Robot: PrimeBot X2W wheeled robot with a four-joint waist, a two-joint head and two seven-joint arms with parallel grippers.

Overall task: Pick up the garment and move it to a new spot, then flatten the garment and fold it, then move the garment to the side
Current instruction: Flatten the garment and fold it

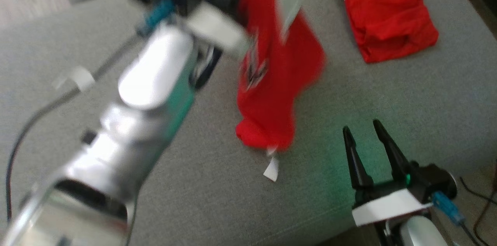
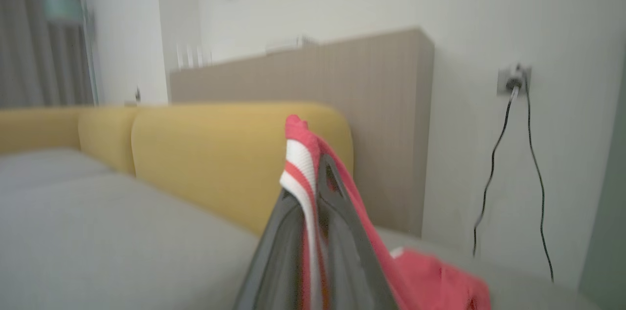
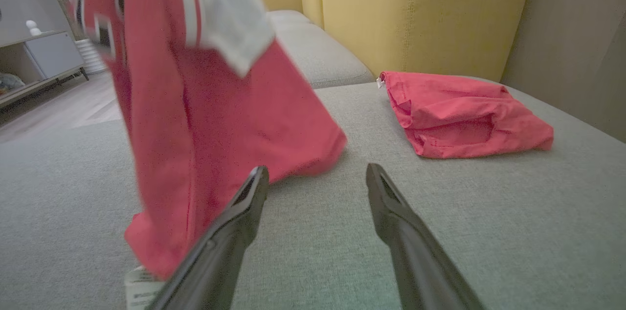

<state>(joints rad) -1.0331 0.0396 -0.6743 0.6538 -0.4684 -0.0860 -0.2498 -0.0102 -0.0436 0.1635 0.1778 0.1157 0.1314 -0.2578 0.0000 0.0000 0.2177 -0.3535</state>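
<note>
I have the left gripper (image 2: pixel 313 178) clamped shut on the garment (image 1: pixel 279 83), the two fingers pinching its red-and-white ribbed trim (image 2: pixel 299 163), which sticks up just past the tips. The rest of the red cloth hangs below the fingers in a long bunch, its lowest fold touching the grey seat cushion (image 1: pixel 388 94). My right gripper (image 1: pixel 361 126) sits low with its fingers spread apart and empty; the hanging hem is just off its left finger, and a second red garment (image 1: pixel 388 17) lies folded well ahead of the tips, to the right. I judge this to be the carry to a new spot. To do it well I would lift until the hem clears the cushion so it does not drag or twist, keep wide of the other red piece, then lay it down hem first so it spreads out. A single-point pinch lets the cloth swing, so I would move slowly. A white tag (image 1: pixel 271 169) dangles under the hem; its print is too blurred to read, as is the dark graphic (image 1: pixel 254 67) on the cloth.
</note>
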